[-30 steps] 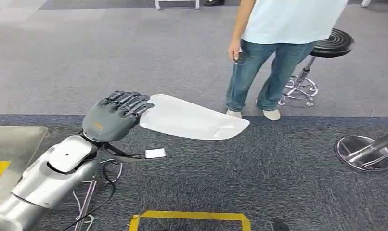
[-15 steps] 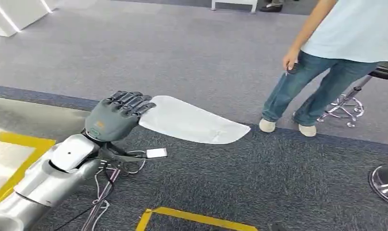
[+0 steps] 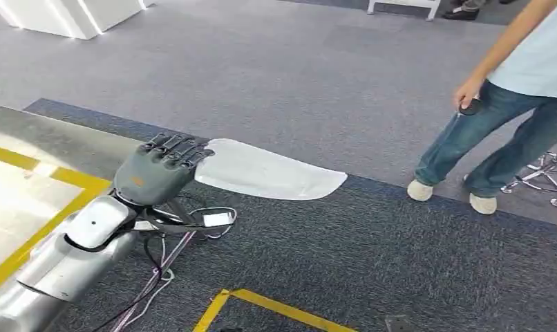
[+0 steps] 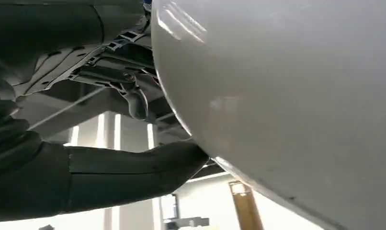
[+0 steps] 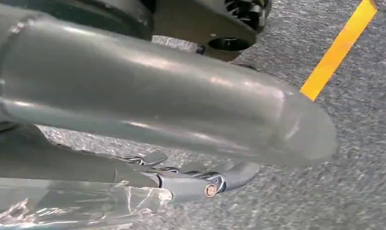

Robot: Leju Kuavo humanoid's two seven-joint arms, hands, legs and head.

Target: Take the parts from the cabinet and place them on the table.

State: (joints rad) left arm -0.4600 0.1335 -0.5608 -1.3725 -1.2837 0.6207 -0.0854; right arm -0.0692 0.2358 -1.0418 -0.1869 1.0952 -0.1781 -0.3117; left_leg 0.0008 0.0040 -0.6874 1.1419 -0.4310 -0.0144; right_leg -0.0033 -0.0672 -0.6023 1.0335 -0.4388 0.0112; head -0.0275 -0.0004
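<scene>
My left hand (image 3: 158, 173) is raised over the dark carpet and grips one end of a flat white curved part (image 3: 269, 173), which sticks out level to the right. In the left wrist view the part's pale underside (image 4: 287, 96) looms close, with a dark finger (image 4: 133, 167) pressed against its edge. My right hand (image 5: 181, 120) hangs low above the carpet in the right wrist view, thumb and fingers stretched out with nothing in them.
A person (image 3: 524, 83) in jeans stands at the right, holding a small dark object (image 3: 469, 105). A stool base (image 3: 552, 180) is behind them. A metal-topped table with yellow lines (image 3: 27, 187) stands at the left, yellow tape (image 3: 276, 308) ahead, and cables (image 3: 158, 270) under my arm.
The whole view has swung left: the person and stool slid to the right edge and the metal-topped table came in at the left. My left hand keeps its hold on the white part.
</scene>
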